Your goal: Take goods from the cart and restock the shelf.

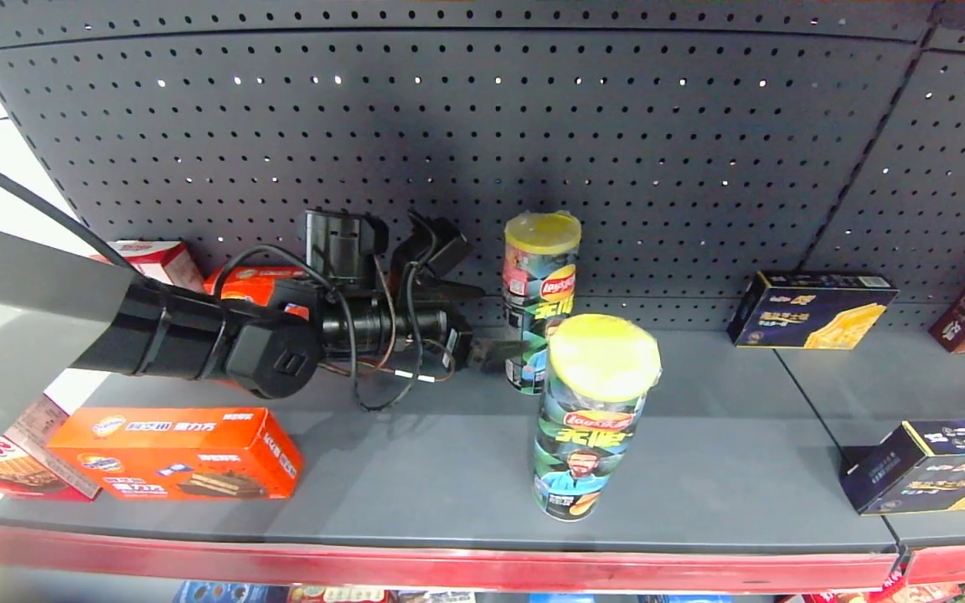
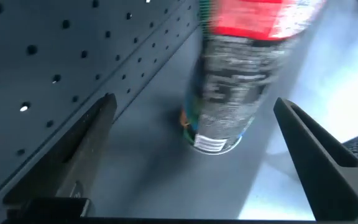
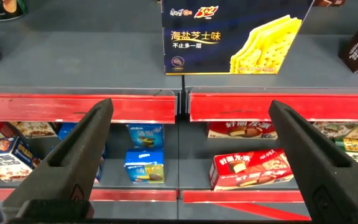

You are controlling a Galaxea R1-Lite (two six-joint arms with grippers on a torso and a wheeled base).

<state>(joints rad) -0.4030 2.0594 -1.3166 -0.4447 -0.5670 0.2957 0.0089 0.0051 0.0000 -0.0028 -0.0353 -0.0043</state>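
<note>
Nearest to us, our right gripper (image 3: 191,106) is hanging in front of the shelf's red front strip (image 1: 449,565), its jaws spread wide and holding nothing. It is facing a dark blue biscuit box (image 3: 235,37) that is standing just behind that strip.

In the head view, at the lower left of the frame, an orange cake box (image 1: 172,452) is lying flat on the grey shelf (image 1: 415,469) close to the front edge, with a red wafer box (image 1: 22,461) just beside it at the frame's left edge. At the lower right another dark blue box (image 1: 935,465) is lying near the front. Just right of centre we are seeing the front chip can (image 1: 591,419) standing upright with its yellow lid on.

Farther in, our left arm is stretching in from the left of the frame, and the left gripper (image 1: 506,350) is sitting low beside the rear chip can (image 1: 537,293). That can is standing upright just behind the front one, close to the back wall. In the left wrist view the jaws are released, and the rear can is standing in the gap ahead of them, apart from both fingers (image 2: 92,134).

At the back, an orange box (image 1: 252,285) and a white and red box (image 1: 156,260) are sitting behind the arm. The pegboard (image 1: 449,126) is rising behind everything.
</note>
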